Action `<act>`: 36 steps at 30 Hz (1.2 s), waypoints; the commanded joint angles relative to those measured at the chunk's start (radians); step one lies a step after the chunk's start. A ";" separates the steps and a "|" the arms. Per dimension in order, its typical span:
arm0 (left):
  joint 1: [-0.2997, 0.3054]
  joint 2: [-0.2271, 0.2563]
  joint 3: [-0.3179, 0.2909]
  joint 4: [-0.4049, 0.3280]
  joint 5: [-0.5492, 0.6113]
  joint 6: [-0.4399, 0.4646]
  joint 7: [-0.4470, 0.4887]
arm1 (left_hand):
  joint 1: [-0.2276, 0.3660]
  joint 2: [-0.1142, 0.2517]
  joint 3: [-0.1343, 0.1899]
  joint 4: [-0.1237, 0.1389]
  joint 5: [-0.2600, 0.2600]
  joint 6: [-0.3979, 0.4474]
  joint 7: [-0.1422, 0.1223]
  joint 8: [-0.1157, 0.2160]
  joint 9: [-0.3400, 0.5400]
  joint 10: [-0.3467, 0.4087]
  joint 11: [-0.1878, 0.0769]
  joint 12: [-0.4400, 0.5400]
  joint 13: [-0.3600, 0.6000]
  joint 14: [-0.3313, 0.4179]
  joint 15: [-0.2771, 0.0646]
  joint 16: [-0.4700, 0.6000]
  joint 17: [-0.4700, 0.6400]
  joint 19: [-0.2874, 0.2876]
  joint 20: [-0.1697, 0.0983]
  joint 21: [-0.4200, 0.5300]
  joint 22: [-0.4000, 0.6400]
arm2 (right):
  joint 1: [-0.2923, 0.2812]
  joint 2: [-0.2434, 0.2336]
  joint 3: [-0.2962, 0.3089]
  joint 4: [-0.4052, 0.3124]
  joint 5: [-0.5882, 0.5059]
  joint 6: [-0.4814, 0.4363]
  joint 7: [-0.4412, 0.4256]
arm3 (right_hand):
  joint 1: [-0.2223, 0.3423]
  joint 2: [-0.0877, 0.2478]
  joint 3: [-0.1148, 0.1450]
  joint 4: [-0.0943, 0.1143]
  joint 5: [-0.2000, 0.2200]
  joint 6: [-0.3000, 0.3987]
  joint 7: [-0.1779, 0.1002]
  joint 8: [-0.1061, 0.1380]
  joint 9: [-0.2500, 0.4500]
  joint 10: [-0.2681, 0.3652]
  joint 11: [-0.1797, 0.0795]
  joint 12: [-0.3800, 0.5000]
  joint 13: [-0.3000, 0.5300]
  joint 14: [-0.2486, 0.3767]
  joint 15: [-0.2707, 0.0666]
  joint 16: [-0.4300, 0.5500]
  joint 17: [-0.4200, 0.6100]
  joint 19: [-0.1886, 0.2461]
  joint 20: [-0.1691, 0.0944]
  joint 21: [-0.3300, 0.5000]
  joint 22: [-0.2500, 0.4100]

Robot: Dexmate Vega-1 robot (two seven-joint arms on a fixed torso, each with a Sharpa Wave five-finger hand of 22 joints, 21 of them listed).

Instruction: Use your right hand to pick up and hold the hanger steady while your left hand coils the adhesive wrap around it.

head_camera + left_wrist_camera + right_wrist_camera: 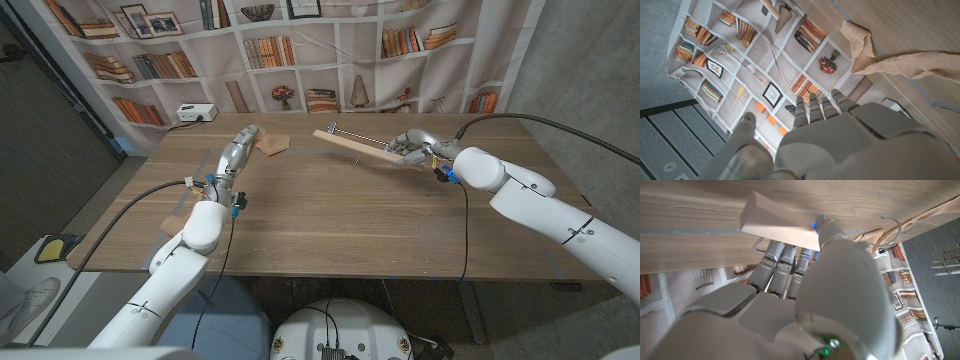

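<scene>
From my seat, the right hand covers the hanger end it grips. The adhesive wrap runs off the left wrist picture's edge.

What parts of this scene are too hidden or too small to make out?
- Hanger: in the right wrist view the right hand covers most of it, so the fingers' exact hold is hidden.
- Hanger's metal hook: too small in the head view to show its shape.
- Adhesive wrap: too small in the head view to tell whether the left hand touches it; the left wrist view's edge cuts it off.
</scene>
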 commanded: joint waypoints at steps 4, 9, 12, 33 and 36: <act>0.009 0.014 -0.008 -0.004 0.025 0.002 0.009 | 0.011 0.002 0.001 -0.005 -0.003 0.010 -0.001 0.003 0.003 0.011 0.001 0.008 0.001 0.009 -0.004 0.005 0.000 0.012 -0.002 0.009 0.002 | 0.014 0.006 -0.006 0.007 -0.010 -0.001 0.007 | 0.043 0.049 0.016 0.001 0.008 -0.004 -0.003 0.000 0.002 0.052 -0.051 0.065 0.052 0.108 -0.225 -0.005 0.006 -0.006 -0.073 0.011 0.000; 0.023 0.024 -0.016 -0.021 0.043 0.017 0.014 | 0.012 0.003 0.002 -0.007 -0.003 0.016 -0.003 0.004 0.003 0.012 -0.002 0.007 0.001 0.011 -0.005 0.005 0.000 0.012 -0.003 0.009 0.002 | 0.017 0.008 -0.008 0.008 -0.011 -0.004 0.010 | 0.042 0.049 0.016 0.001 0.009 -0.004 -0.002 0.000 0.002 0.052 -0.051 0.065 0.052 0.109 -0.225 -0.006 0.008 -0.007 -0.073 0.015 -0.001; 0.030 0.023 -0.018 -0.023 0.054 0.028 0.024 | 0.014 0.004 0.003 -0.008 -0.003 0.023 -0.002 0.005 0.003 0.015 -0.002 0.008 0.001 0.012 -0.006 0.004 0.000 0.013 -0.003 0.009 0.002 | 0.019 0.011 -0.011 0.009 -0.013 -0.001 0.010 | 0.042 0.048 0.016 0.001 0.009 -0.004 -0.003 0.000 0.002 0.052 -0.051 0.065 0.053 0.109 -0.225 -0.008 0.009 -0.009 -0.074 0.018 -0.002; 0.070 0.064 -0.027 -0.074 0.212 0.063 0.050 | 0.024 0.011 0.011 -0.015 -0.003 0.042 -0.008 0.005 0.004 0.037 -0.013 0.012 0.001 0.018 -0.015 0.002 0.000 0.017 -0.008 0.008 0.002 | 0.029 0.023 -0.024 0.008 -0.026 0.000 0.011 | 0.041 0.049 0.018 0.001 0.010 -0.005 -0.003 0.000 0.003 0.052 -0.052 0.064 0.054 0.112 -0.224 -0.017 0.019 -0.018 -0.076 0.038 -0.006; 0.082 0.066 -0.031 -0.085 0.228 0.068 0.053 | 0.026 0.012 0.012 -0.017 -0.004 0.040 -0.018 0.002 0.004 0.036 -0.015 0.011 0.002 0.019 -0.017 0.002 0.000 0.019 0.005 0.008 0.002 | 0.029 0.022 -0.024 0.006 -0.027 -0.002 0.012 | 0.040 0.048 0.019 0.001 0.010 -0.005 -0.003 -0.001 0.003 0.053 -0.050 0.064 0.054 0.112 -0.224 -0.018 0.020 -0.018 -0.076 0.040 -0.006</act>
